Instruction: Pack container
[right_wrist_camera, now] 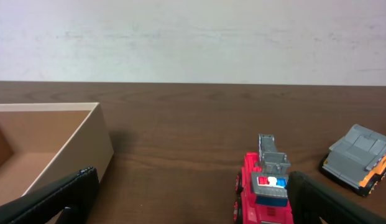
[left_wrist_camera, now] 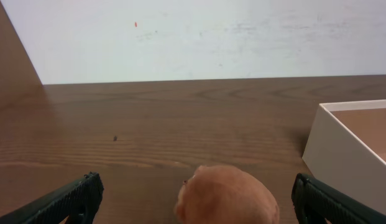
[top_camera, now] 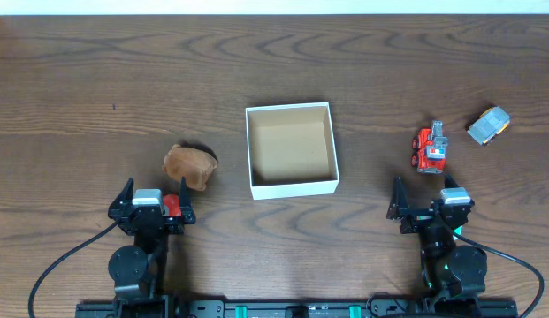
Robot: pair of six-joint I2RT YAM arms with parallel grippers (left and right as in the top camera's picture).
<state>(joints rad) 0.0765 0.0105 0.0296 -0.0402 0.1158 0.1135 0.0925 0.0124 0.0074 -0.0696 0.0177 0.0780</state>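
Several small items lie outside the container (top_camera: 294,187), among them a rounded brown lump (top_camera: 189,166) just to its left, and to its right a red fire truck (top_camera: 430,150) with a grey toy vehicle (top_camera: 488,125) a little further out. The container sits upright at mid-table (top_camera: 97,88), between the two arms, with its brown cardboard floor bare. Left gripper (top_camera: 156,193) is spread wide and holds nothing; in its wrist view the brown lump sits low and centred between the fingers (left_wrist_camera: 68,200). Right gripper (top_camera: 426,201) is likewise wide and empty, with the fire truck ahead of it and slightly toward its right finger (right_wrist_camera: 329,202). Judgement: nothing is packed yet, so the step in hand is the first pick. The left arm looks better lined up. It should go forward and down until the fingers bracket the lump at its widest part, then close gently, since the piece looks soft, though I cannot tell for sure. For the truck, grip across the body sides, not the raised grey ladder. Carry over the white wall with clearance and release low inside. Keep one arm at a time above the box.
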